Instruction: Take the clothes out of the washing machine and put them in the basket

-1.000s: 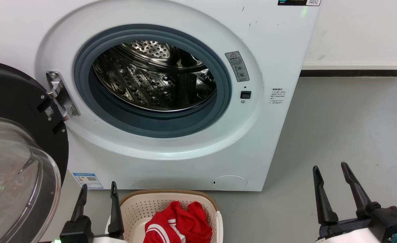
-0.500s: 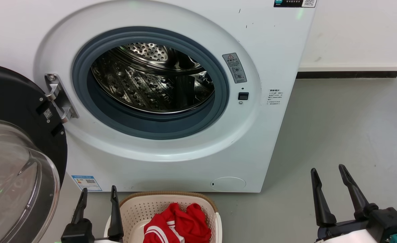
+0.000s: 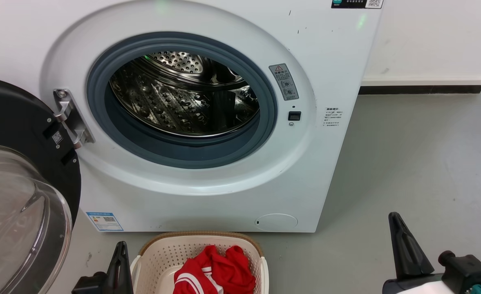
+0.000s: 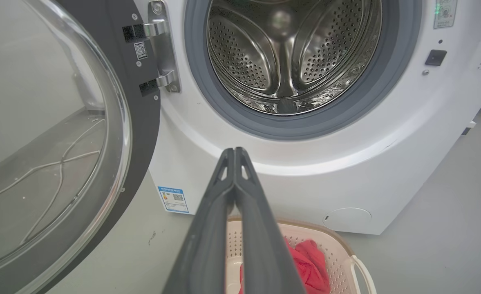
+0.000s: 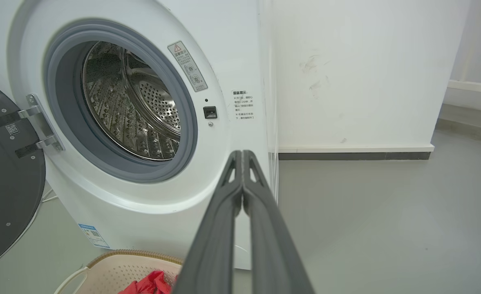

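The washing machine (image 3: 207, 192) stands with its black-framed glass door (image 3: 15, 122) swung open to the left. I see no cloth in its steel drum (image 3: 175, 102), and the drum (image 4: 281, 61) looks bare in the left wrist view too. On the floor in front sits the cream basket (image 3: 199, 236), holding the red clothes (image 3: 224, 269), one with white stripes. My left gripper (image 3: 121, 246) is shut just left of the basket, holding nothing; its fingers (image 4: 234, 152) press together. My right gripper (image 3: 396, 218) is shut and empty, off to the right, with its fingers (image 5: 242, 154) also closed together.
Grey floor (image 3: 420, 163) stretches right of the machine to a white wall with a dark skirting (image 3: 420, 89). The open door fills the space at the left, with cables (image 4: 52, 163) visible on the floor through its glass.
Both grippers have gone from open to shut and sit lower in the head view. The clothes and basket have not moved.
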